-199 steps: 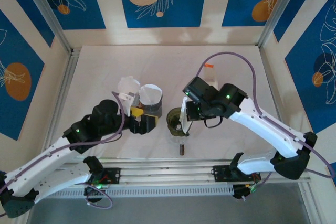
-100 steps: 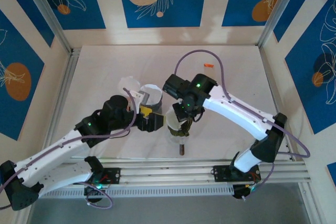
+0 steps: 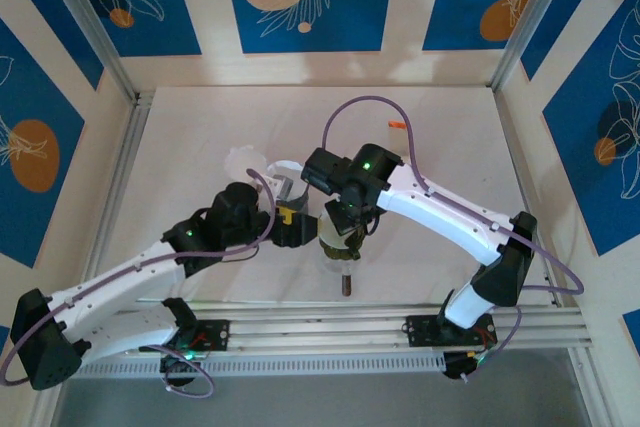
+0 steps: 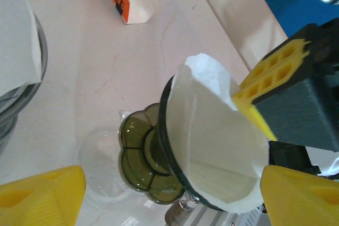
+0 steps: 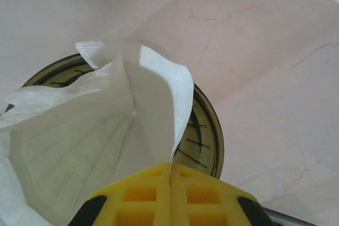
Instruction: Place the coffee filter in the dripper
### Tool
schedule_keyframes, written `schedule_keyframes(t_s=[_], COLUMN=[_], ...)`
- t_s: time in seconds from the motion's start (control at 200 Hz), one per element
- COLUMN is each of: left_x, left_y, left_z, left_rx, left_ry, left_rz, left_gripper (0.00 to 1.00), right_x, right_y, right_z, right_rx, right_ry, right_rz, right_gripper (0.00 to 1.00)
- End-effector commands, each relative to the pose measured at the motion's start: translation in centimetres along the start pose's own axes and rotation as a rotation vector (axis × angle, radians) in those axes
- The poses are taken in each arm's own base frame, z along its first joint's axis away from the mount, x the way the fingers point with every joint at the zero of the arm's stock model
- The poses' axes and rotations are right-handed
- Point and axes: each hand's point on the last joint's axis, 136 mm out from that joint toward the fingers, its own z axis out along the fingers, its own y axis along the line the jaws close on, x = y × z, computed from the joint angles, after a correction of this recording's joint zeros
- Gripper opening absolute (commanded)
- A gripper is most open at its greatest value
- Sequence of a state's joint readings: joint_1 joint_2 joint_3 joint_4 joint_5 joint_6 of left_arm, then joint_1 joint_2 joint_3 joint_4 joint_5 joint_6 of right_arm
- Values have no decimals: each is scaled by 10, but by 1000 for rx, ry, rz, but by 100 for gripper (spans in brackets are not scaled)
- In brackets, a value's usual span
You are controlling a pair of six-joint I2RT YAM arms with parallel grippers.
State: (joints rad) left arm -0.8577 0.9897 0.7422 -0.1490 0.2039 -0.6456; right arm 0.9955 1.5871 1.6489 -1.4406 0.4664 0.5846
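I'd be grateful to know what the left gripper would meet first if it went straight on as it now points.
Probably the dripper, with the filter sitting in it: both lie straight ahead between the left gripper's open fingers. Depth is unclear, so the filter might be touched first.

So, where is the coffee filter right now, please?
In the right wrist view, the filter sits in the dripper's mouth, its edge pinched by the right gripper; from above, front-centre on the table.
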Motion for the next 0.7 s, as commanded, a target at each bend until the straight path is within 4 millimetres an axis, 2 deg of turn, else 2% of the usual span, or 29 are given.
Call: schedule_keyframes(t_s=[0.0,0.325,0.555,0.66,0.695], left_x=[0,14,25,26,26], left_y=[6,13,18,21,21], left_z=[4,14,21,23,22], left_rx=[-22,-74,-86,-98,-98], left_ry=[-15,17,47,49,49], left_rz=[4,28,28,24,24], left_gripper=[87,90,89,86,86], right_x=[8,9,9,9,9], right_y=[-7,-3,-2,-2,-3], right_z=[-5,-1,-3,-6,-8], right_rx=[19,7,-11,-27,-26], right_ry=[-8,-25,-49,-63,-77], right_rz=[-4,4,19,32,36], right_gripper=[0,0,0,3,7])
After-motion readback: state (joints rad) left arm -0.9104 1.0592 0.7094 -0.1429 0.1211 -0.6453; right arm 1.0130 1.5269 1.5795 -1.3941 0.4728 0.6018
